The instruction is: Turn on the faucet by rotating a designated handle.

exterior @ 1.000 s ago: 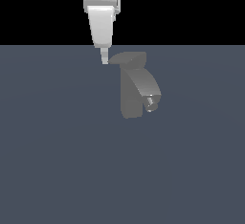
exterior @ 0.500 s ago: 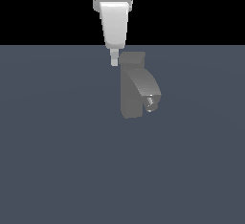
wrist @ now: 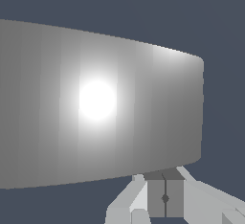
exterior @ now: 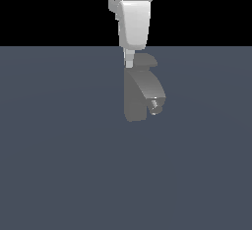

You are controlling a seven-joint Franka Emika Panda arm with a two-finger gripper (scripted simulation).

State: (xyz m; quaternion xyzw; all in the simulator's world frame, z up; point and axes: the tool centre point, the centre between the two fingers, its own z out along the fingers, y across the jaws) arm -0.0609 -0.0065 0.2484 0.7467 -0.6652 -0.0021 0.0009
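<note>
The faucet point(exterior: 139, 96), the only one in the scene, stands directly below the single gripper point(exterior: 129, 63), whose fingertips sit at its flat top cap, on the side away from the spout point(exterior: 151, 92). The handle can be made out in both views as that flat top cap, and in the wrist view the fingers point(wrist: 165, 196) look pressed together with nothing between them. The push would likely go best kept low, level and steady, sweeping around the column's axis.
</note>
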